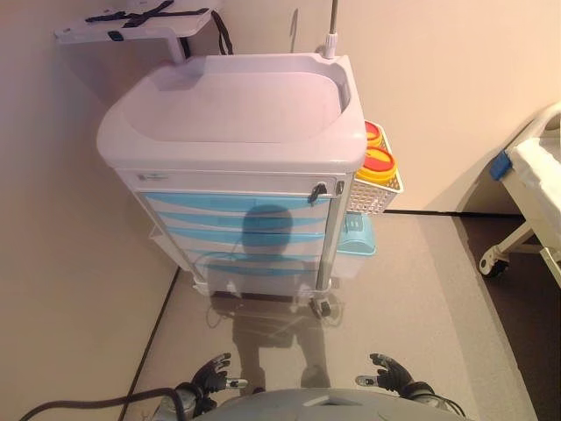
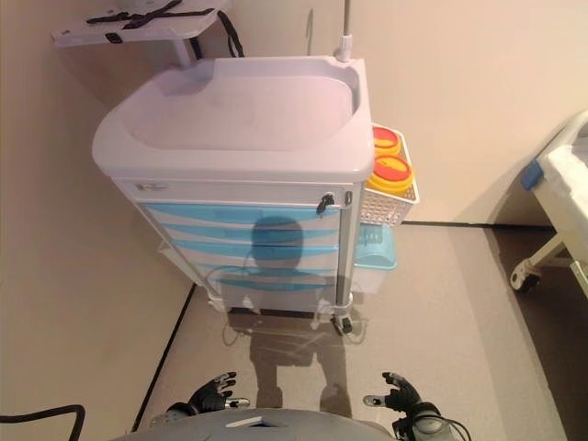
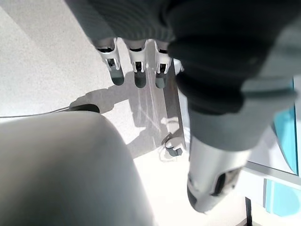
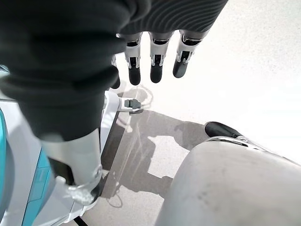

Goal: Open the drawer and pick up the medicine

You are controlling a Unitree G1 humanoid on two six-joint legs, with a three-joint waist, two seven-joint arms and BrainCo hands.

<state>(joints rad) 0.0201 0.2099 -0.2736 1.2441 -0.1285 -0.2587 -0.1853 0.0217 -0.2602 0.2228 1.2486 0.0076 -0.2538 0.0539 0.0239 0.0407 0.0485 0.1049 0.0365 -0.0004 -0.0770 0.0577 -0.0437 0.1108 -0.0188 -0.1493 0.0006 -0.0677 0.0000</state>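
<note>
1. Ahead and well apart from both hands: medical cart [image 1: 232, 132], blue drawers [image 1: 237, 230] all closed, long axes running side to side
2. Low by the body: left hand [image 1: 210, 375] and right hand [image 1: 390, 373], fingers relaxed, holding nothing
3. Medicine unseen, presumably inside a drawer
4. Roughly equal reach; handles hard to make out

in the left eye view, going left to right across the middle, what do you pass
cart with blue drawers → white basket holding yellow containers → bed frame on a castor
</note>
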